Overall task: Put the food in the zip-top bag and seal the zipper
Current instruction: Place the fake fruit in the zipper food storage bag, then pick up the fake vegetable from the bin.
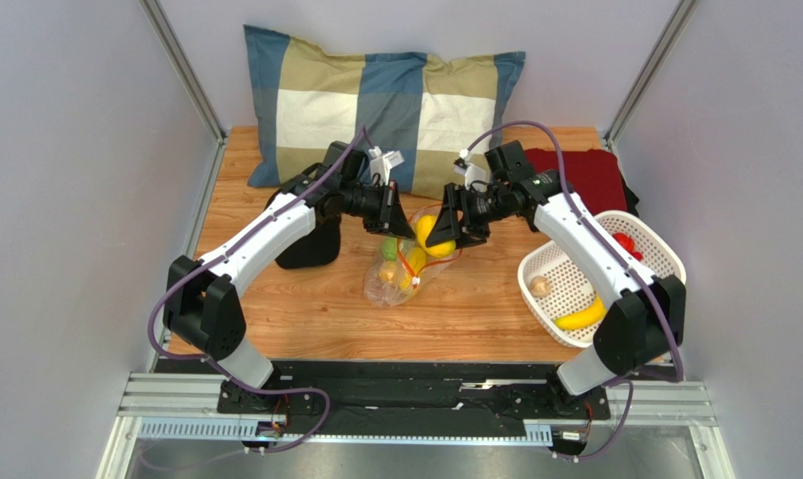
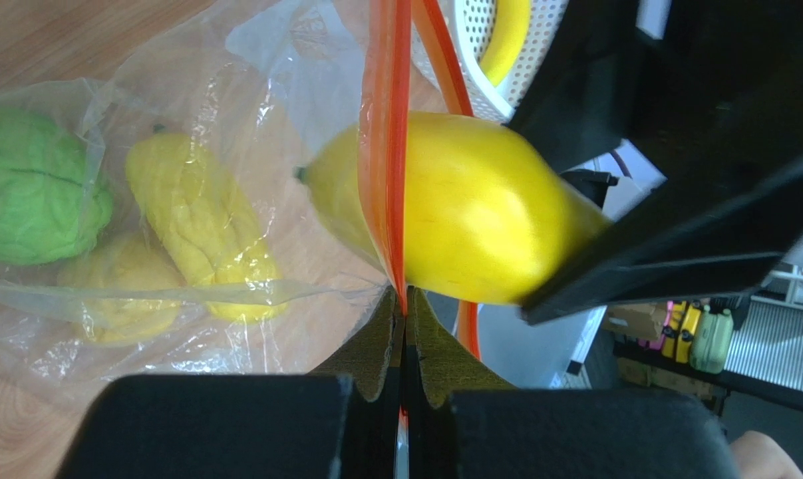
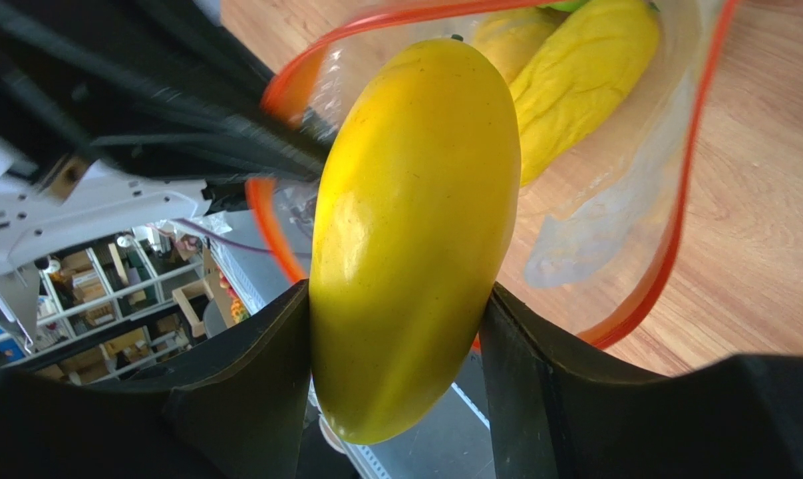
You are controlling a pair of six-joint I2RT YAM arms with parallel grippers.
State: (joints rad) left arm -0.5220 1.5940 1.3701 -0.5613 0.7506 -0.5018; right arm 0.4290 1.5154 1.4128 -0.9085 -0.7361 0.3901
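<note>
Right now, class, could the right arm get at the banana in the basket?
Probably not yet: the right hand is clamped on a yellow fruit at the bag. The banana lies uncovered in the basket.

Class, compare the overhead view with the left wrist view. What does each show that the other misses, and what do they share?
Overhead only: the pillow, the red cloth, and the whole left arm and right arm. Left wrist only: the left gripper pinching the orange strip between its pads. Both: the clear bag, the yellow fruit held at its mouth by the right gripper, and the white basket.
</note>
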